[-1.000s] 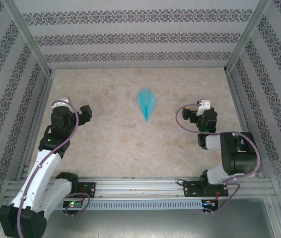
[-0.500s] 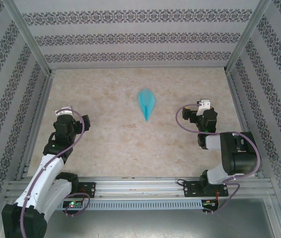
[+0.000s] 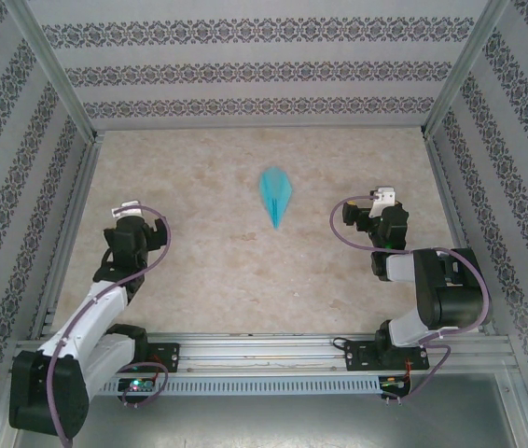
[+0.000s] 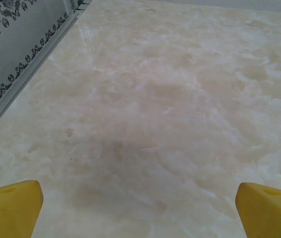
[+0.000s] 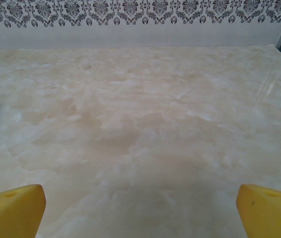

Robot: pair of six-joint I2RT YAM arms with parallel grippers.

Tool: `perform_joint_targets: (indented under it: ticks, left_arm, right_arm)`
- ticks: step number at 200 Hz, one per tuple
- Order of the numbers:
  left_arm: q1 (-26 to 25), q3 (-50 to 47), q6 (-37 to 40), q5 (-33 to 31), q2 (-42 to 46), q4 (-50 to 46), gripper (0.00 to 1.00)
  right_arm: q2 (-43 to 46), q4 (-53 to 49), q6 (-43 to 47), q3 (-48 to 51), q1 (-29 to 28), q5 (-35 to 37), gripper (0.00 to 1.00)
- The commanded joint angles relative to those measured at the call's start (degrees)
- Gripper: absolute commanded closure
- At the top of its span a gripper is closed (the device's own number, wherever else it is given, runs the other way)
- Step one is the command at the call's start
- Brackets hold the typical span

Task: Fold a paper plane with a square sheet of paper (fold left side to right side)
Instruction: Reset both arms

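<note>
Paper plane [image 3: 275,194] lies folded on table [image 3: 199,271]. Left gripper [image 4: 140,208] and right gripper [image 5: 140,208] gape wide, empty, well apart from it. Risk: a stray sweep could crumple the light dart.

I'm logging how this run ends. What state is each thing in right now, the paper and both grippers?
paper plane: folded into a slim dart, lying on the table, apart from both grippers.
left gripper: open, holding nothing, over bare table.
right gripper: open, holding nothing, with the plane off to its left.
</note>
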State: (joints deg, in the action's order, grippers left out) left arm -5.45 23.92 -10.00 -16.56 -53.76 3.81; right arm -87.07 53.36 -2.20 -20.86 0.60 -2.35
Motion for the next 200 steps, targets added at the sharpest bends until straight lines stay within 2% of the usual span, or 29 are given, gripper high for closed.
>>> perform_joint_targets:
  ticks: [1, 81, 131, 173, 200]
  left_arm:
    - [1.0, -0.6, 2.9, 0.9, -2.2, 6.8, 0.00]
    - [1.8, -2.3, 6.2, 6.2, -12.9, 23.1, 0.00]
    - [2.8, -3.7, 8.2, 12.5, -20.8, 37.8, 0.00]
    - [3.1, -5.2, 10.2, 15.0, -24.7, 44.1, 0.00]
    - [3.2, -6.8, 10.6, 16.4, -24.1, 46.7, 0.00]
  right_arm:
    - [-0.4, 0.6, -0.3, -0.7, -0.2, 1.0, 0.02]
    - [-0.4, 0.5, -0.3, -0.7, -0.2, 1.1, 0.02]
    - [-0.4, 0.5, -0.3, -0.7, -0.2, 1.1, 0.02]
    - [-0.4, 0.5, -0.3, -0.7, -0.2, 1.1, 0.02]
    - [-0.4, 0.5, -0.3, -0.7, -0.2, 1.1, 0.02]
